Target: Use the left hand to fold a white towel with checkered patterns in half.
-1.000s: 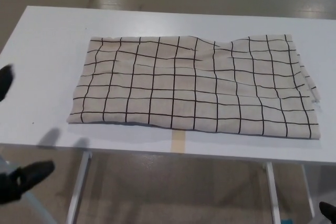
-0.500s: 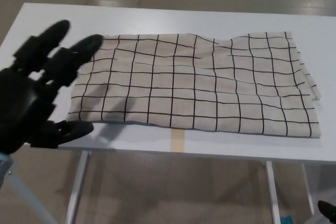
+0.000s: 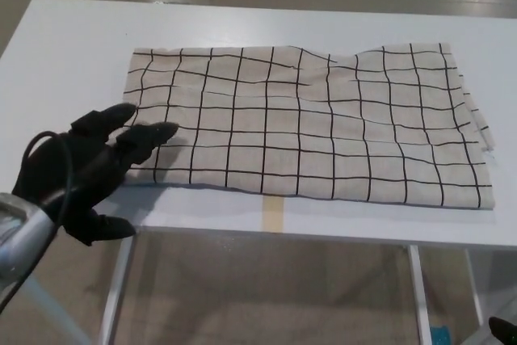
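Towel [image 3: 307, 123]: beige-white cloth with a black grid, spread flat along the table's front edge, slightly wrinkled at its far and right edges.
Left hand [image 3: 81, 171]: black, fingers spread apart and holding nothing, at the table's front-left edge; two fingertips [image 3: 161, 132] reach over the towel's near-left corner, thumb hanging below the table edge.
Table [image 3: 73, 54]: smooth white top, metal legs, a strip of tan tape at the front edge.
Floor [image 3: 266, 296]: beige, glossy.
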{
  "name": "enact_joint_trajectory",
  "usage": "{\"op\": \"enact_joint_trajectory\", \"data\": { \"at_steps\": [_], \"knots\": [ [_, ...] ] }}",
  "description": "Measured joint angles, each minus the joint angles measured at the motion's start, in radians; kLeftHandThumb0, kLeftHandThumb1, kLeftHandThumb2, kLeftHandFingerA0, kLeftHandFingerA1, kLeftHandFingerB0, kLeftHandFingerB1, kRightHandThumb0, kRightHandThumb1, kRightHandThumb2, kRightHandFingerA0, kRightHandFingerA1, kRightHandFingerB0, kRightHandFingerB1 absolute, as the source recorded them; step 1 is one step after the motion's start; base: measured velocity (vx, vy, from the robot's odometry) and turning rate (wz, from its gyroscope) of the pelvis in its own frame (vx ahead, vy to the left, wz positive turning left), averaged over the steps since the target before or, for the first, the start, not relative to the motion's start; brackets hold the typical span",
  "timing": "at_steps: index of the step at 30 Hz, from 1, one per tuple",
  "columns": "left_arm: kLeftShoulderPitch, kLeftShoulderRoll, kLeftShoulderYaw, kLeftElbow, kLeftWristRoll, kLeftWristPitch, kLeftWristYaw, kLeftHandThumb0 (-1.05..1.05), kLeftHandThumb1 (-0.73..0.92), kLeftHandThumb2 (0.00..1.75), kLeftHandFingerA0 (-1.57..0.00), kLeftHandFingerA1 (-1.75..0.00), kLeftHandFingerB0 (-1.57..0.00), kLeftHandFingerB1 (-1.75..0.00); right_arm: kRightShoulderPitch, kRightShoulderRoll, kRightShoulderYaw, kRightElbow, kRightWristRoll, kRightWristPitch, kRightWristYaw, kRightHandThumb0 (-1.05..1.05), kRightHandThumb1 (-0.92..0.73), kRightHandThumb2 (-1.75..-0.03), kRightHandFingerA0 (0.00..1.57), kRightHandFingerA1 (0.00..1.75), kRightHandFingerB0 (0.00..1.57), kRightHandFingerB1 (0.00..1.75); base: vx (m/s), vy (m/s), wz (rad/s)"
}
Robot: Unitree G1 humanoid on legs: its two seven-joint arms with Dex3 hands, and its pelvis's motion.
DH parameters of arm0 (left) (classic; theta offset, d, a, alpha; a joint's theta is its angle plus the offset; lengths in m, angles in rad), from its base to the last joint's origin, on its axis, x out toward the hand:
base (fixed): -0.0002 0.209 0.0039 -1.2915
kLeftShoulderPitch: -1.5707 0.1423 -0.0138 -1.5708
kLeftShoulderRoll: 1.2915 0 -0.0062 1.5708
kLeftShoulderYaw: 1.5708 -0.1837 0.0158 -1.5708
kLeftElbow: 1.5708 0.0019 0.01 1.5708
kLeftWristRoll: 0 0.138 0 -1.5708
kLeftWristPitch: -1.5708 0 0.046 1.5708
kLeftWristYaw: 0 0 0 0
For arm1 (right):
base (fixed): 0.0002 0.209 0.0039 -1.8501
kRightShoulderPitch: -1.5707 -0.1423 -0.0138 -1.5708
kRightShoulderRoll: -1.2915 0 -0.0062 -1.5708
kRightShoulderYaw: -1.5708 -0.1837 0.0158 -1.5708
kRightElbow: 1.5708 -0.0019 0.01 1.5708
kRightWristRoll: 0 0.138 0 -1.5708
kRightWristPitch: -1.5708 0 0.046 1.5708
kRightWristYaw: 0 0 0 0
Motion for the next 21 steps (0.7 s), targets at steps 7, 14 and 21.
{"op": "enact_joint_trajectory", "data": {
  "at_steps": [7,14,21],
  "knots": [
    [-0.068,0.0,-0.069,0.115,0.03,0.037,0.059,-0.52,0.34,0.69,0.0,-0.07,-0.08,-0.23,-0.001,0.0,0.0,0.005,0.0,-0.009,-0.003,-0.41,-0.67,-0.61,0.44,0.4,0.42,0.37,0.0,0.0,0.0],
    [-0.107,-0.004,-0.124,0.16,0.041,0.064,0.108,-0.46,0.47,0.55,0.0,-0.17,-0.07,-0.25,-0.001,0.0,0.0,0.005,0.0,-0.014,-0.003,-0.41,-0.67,-0.6,0.44,0.41,0.42,0.37,0.0,0.0,0.0],
    [-0.119,-0.004,-0.152,0.159,0.053,0.078,0.142,-0.48,0.42,0.66,-0.01,-0.14,-0.08,-0.27,0.0,0.0,0.0,0.003,0.003,-0.014,-0.003,-0.4,-0.67,-0.6,0.44,0.41,0.42,0.37,0.0,0.0,0.0]
  ]
}}
